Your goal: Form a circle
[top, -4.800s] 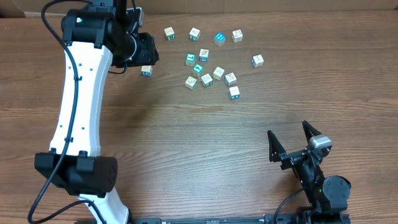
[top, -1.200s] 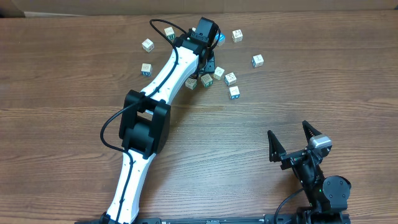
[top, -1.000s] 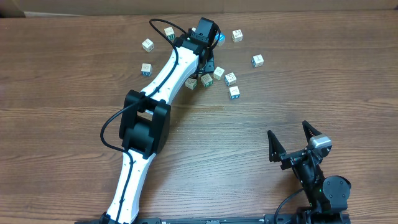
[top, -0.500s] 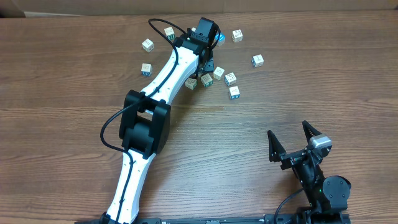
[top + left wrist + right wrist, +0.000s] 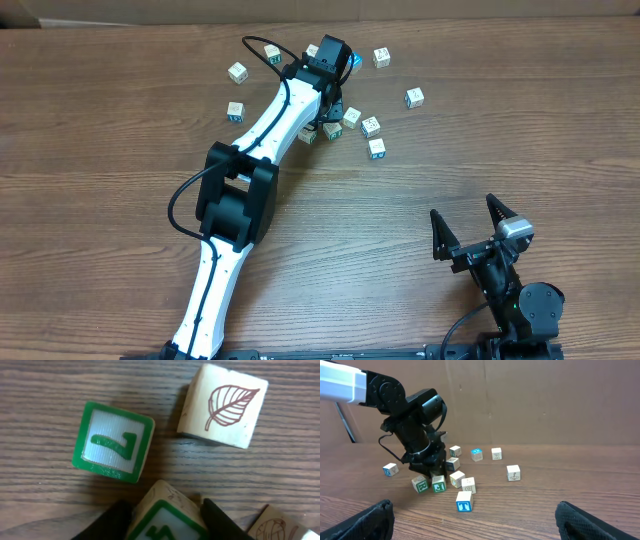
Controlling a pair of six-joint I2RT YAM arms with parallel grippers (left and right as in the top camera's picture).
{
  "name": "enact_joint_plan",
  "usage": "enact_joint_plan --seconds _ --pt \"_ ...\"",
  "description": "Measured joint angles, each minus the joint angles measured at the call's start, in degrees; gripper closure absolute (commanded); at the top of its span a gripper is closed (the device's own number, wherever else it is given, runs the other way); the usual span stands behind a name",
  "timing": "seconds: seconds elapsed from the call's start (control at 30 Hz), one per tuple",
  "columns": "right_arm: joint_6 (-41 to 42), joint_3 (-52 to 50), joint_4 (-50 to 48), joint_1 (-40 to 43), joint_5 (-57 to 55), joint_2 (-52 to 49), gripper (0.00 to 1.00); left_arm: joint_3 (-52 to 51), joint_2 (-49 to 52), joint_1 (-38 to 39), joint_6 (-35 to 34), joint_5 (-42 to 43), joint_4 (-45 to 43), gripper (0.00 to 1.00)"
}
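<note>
left gripper (image 5: pixel 164 506) is down among the cubes (image 5: pixel 376 148) at twelve o'clock on the table (image 5: pixel 120 140), jaws closing on a green-bordered cube (image 5: pixel 167 525). the cubes lie in a loose scatter, not yet a circle. right gripper (image 5: pixel 462 208) sits at five o'clock, well apart, jaws spread wide.

Across the table (image 5: pixel 120 140), brown wood with darker grain lines; on the left arm (image 5: pixel 272 122), white shells with black joints. Up close, a green border and green figure on the ribbed white face of one cube (image 5: pixel 113 442), a brown leaf outline on the cream cube (image 5: pixel 223 406), and a green frame, perhaps round white, on the cube at the bottom edge (image 5: pixel 167 522). Farther off, a blue letter on the white T cube (image 5: pixel 464 501), beside others in cream and a light blue cube (image 5: pixel 477 454).
</note>
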State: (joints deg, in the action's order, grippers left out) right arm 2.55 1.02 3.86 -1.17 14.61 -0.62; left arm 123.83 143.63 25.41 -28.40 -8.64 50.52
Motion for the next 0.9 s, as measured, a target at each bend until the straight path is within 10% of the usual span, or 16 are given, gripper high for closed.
enact_joint_plan --seconds 0.17,0.47,0.9 --pt "0.0 0.0 0.0 0.0 0.0 0.0 0.0 0.0 0.0 0.0 1.4 -1.2 0.0 0.69" --pt "0.0 0.0 0.0 0.0 0.0 0.0 0.0 0.0 0.0 -0.4 6.1 -6.1 0.6 0.46" --pt "0.0 0.0 0.0 0.0 0.0 0.0 0.0 0.0 0.0 -0.4 6.0 -7.1 0.0 0.45"
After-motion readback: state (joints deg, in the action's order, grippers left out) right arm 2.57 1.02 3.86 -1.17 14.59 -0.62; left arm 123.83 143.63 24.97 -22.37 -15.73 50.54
